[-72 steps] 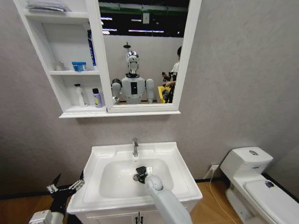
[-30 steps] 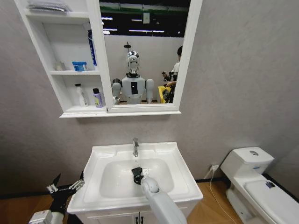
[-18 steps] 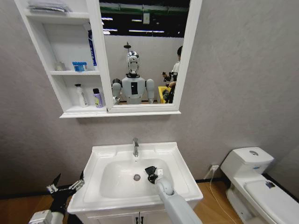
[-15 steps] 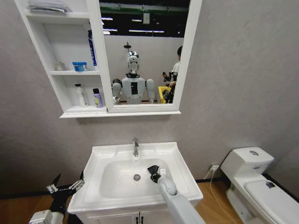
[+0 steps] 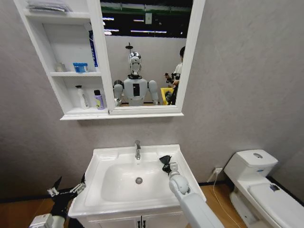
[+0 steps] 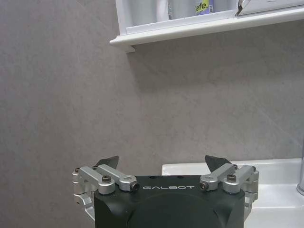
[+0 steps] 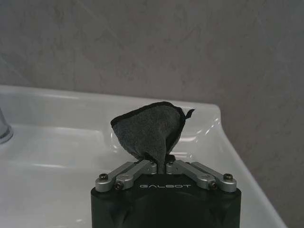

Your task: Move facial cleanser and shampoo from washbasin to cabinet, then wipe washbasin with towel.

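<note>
Wall-mounted white cabinet (image 5: pixel 71 61): three open shelves beside a tall framed mirror (image 5: pixel 145 57). Lowest shelf: white bottle (image 5: pixel 82 97) and purple-labelled bottle (image 5: pixel 99 99), upright, side by side. Middle shelf: small blue box (image 5: pixel 80 67).

White washbasin (image 5: pixel 102 156) directly beneath, oval bowl with drain (image 5: pixel 138 180) at centre, chrome tap (image 5: pixel 137 149) on the rear ledge. White toilet (image 5: pixel 259 190) on the floor, well off to the right.

Right arm (image 5: pixel 190 204) extended over the right side of the basin. Right gripper (image 5: pixel 166 165) near the rear right corner of the basin top, just right of the tap; fingers (image 7: pixel 135 170) pinched together on the black towel (image 7: pixel 149 130). Towel bunched and standing up from the fingertips, over the flat ledge near the back corner; contact with the ceramic not determinable.

Left gripper (image 6: pixel 161 164) parked low, outside the basin's left edge, pointed at the grey wall below the cabinet; fingers (image 6: pixel 107 162) spread wide, nothing between them.
</note>
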`<state>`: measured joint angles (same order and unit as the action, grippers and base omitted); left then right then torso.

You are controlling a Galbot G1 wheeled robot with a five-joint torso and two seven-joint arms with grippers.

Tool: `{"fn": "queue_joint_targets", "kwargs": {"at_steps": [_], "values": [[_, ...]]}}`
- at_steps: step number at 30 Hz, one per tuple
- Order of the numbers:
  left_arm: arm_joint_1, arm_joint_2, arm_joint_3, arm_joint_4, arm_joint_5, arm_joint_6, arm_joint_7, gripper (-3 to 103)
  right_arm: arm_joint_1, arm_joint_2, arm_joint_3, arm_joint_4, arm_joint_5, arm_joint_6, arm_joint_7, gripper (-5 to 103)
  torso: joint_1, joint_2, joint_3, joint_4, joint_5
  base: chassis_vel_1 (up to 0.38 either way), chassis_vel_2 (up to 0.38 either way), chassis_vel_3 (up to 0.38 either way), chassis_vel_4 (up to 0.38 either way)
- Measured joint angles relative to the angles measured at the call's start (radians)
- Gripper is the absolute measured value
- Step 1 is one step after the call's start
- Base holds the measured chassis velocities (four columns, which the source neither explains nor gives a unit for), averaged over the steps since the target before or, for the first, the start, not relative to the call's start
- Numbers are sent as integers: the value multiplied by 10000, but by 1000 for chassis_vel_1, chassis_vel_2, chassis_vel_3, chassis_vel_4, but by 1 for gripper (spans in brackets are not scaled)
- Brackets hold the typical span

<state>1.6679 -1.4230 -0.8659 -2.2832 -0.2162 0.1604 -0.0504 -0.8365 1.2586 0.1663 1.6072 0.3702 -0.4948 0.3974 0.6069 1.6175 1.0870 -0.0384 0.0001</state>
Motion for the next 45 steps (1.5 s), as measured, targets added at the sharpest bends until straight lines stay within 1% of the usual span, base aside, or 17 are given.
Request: {"fn": "queue_joint_targets", "kwargs": {"at_steps": [6, 9, 14, 17, 18, 20, 22, 23, 24, 26, 29, 30, 32, 35, 36, 39, 45], "values": [[0, 0, 0, 0, 0, 0, 0, 100, -100, -482, 961, 4, -7, 1123, -1304, 4, -2, 2, 0, -1, 0, 0, 0, 0, 0], [0, 0, 0, 0, 0, 0, 0, 100, -137, -888, 1545, -654, 603, 1949, -2558, 4, -1, 1, 0, -1, 2, 0, 0, 0, 0], [0, 0, 0, 0, 0, 0, 0, 100, -176, -982, 1811, -959, 1175, 1966, -3300, 1, -2, 2, 0, -2, 1, 0, 0, 0, 0], [0, 0, 0, -1, 0, -1, 0, 100, -79, -901, 1844, -1248, 1310, 1975, -3520, 9, -2, 2, 0, -1, 1, 0, 0, 0, 0], [0, 0, 0, 0, 0, 0, 0, 100, 13, -785, 1826, -1467, 1314, 1967, -3548, 19, -2, 1, 0, 0, -1, 0, 0, 0, 0], [0, 0, 0, 0, 0, 0, 0, 100, 95, -706, 1796, -1646, 1314, 1979, -3591, 19, -2, 1, 0, 0, 0, 0, 0, 0, 0], [0, 0, 0, 0, 0, 0, 0, 100, 385, -573, 1747, -2007, 1343, 2047, -3864, 30, -2, 1, 0, -1, 0, 0, 0, 0, 0], [0, 0, 0, 0, 0, 0, 0, 100, 385, -573, 1747, -2007, 1343, 2047, -3864, 30, -2, 1, 0, -1, 0, 0, 0, 0, 0], [0, 0, 0, 0, 0, 0, 0, 100, 604, -503, 1647, -2164, 1380, 2081, -3944, 41, -2, 1, 0, 0, -2, 0, 0, 0, 0], [0, 0, 0, 0, 0, 0, 0, 100, 747, -451, 1566, -2239, 1384, 2080, -3936, 41, -1, 1, 0, 2, -1, 0, 0, 0, 0], [0, 0, 0, 0, 0, 0, 0, 100, 946, -376, 1443, -2363, 1296, 2069, -3778, 51, -2, 1, 0, 2, -3, 0, 0, 0, 0], [0, 0, 0, 0, 0, 0, 0, 100, 997, -354, 1393, -2399, 1213, 2070, -3672, 62, -1, 1, 0, 2, -2, 0, 0, 0, 0], [0, 0, 0, 0, 0, 0, 0, 100, 1013, -350, 1365, -2397, 1180, 2055, -3558, 62, -1, 2, 0, 1, -2, 0, 0, 0, 0], [0, 0, 0, 0, 0, 0, 0, 100, 909, -419, 1308, -2133, 1044, 2064, -3265, 79, -1, 1, 0, 3, -1, 0, 0, 0, 0], [0, 0, 0, 0, 0, 0, 0, 100, 909, -419, 1308, -2133, 1044, 2064, -3265, 79, -1, 1, 0, 3, -1, 0, 0, 0, 0], [0, 0, 2, 0, -1, 0, 4, 100, -22, -733, 1386, -756, 592, 1975, -2338, 95, 0, 1, 0, 2, 2, 0, 0, 0, 0], [0, 1, -2, 0, 0, -2, -7, 100, -2176, -945, 2221, 2313, 36, 1312, -1325, 100, -2, 2, -2, 1, -4, 0, 0, 0, 0]]}}
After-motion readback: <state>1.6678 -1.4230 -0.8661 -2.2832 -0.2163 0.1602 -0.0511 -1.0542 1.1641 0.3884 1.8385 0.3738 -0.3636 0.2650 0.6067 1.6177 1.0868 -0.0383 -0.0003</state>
